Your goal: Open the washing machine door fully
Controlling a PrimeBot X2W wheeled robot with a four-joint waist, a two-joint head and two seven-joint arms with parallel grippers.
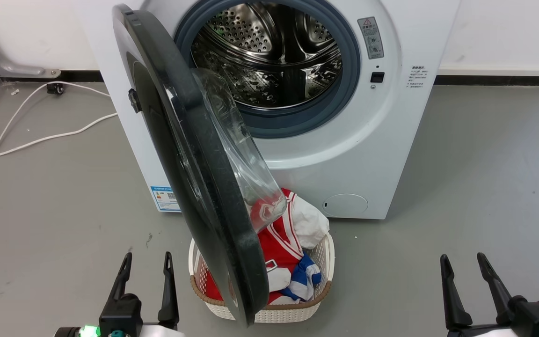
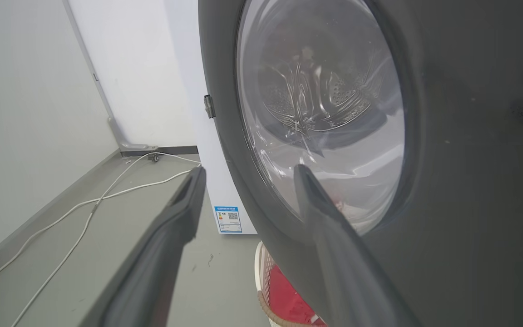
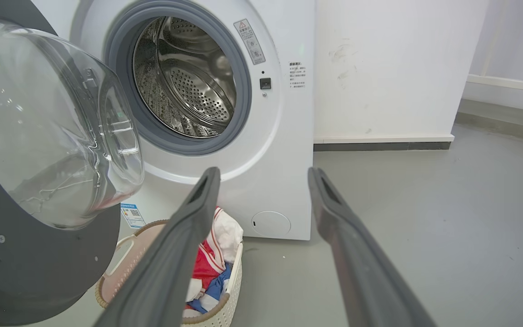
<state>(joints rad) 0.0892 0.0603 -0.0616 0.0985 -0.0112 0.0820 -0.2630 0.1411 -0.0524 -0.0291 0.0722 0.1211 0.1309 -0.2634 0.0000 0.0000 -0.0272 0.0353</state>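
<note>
— What is the floor like?
— A smooth grey floor (image 1: 484, 187), matt, with a few small dark specks. A white cable (image 1: 63, 135) trails across it on the left.
— And the walls?
— A white wall (image 1: 508, 32) at the back, faintly scuffed, with a dark skirting strip (image 1: 498, 80) at its foot under a pale ledge. A side wall (image 2: 25, 113) closes the left. In that corner a grey pipe (image 1: 31, 71) comes down and bends along the skirting.
— The light?
— Even and soft, cool white
</note>
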